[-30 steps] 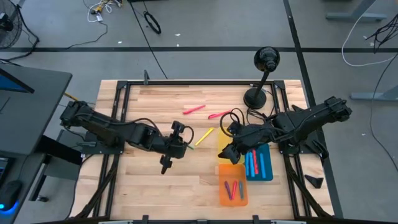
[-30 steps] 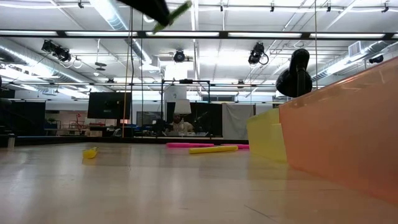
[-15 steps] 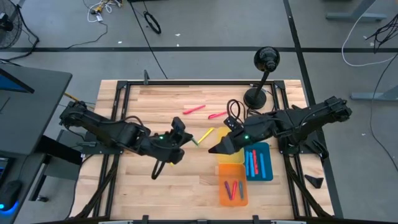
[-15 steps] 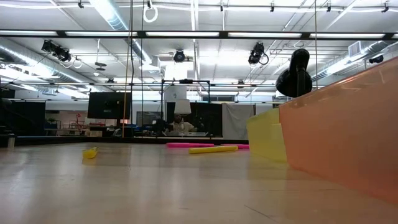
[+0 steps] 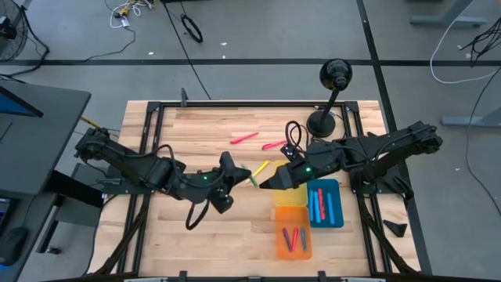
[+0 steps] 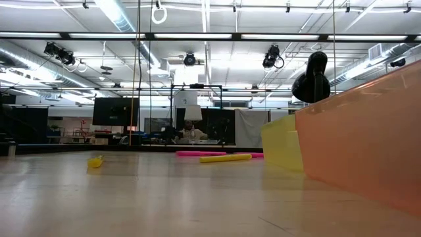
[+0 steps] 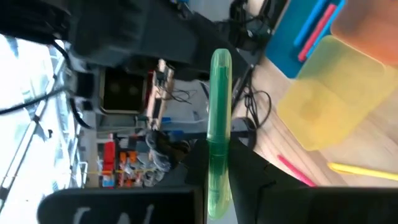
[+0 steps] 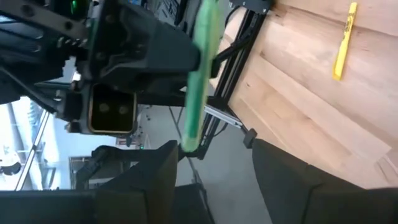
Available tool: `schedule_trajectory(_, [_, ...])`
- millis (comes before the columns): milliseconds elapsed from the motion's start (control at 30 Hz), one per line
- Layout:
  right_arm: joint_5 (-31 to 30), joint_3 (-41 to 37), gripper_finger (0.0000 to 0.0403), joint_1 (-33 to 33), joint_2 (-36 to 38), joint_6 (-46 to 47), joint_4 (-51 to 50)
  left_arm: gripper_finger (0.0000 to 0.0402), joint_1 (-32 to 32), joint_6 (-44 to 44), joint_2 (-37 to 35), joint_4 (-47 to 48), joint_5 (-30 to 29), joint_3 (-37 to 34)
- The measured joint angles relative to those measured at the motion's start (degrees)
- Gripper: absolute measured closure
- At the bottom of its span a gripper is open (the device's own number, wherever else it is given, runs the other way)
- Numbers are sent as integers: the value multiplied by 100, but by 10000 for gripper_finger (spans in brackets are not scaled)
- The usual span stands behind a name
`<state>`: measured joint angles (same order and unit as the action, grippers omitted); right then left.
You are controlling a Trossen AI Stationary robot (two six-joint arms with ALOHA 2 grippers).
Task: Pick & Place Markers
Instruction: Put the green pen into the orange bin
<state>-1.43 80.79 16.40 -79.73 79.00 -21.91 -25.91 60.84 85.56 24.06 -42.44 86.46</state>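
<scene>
Above wooden table (image 5: 196, 243), left gripper (image 5: 239, 172) clamps translucent green marker (image 7: 219, 130); right gripper (image 5: 262, 185) gapes.

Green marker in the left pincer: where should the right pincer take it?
Grip the thin green plastic marker by its free end, clear of the left pincer. Bring the right pincer in from its own side, open fingers straddling the narrow shaft.

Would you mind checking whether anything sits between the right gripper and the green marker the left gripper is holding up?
Nothing visible does. The left gripper holds the thin green marker roughly level in mid-air, and the right gripper faces it with open fingers; only empty space shows between them.
</scene>
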Motion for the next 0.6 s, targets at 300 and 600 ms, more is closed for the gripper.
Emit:
schedule_trajectory(300, [-1, -4, 192, 2, -139, 103, 205, 362, 14, 484, 176, -375, 253, -1])
schedule_trajectory(600, [11, -2, 194, 4, -159, 146, 303, 362, 42, 695, 492, -767, 230, -4])
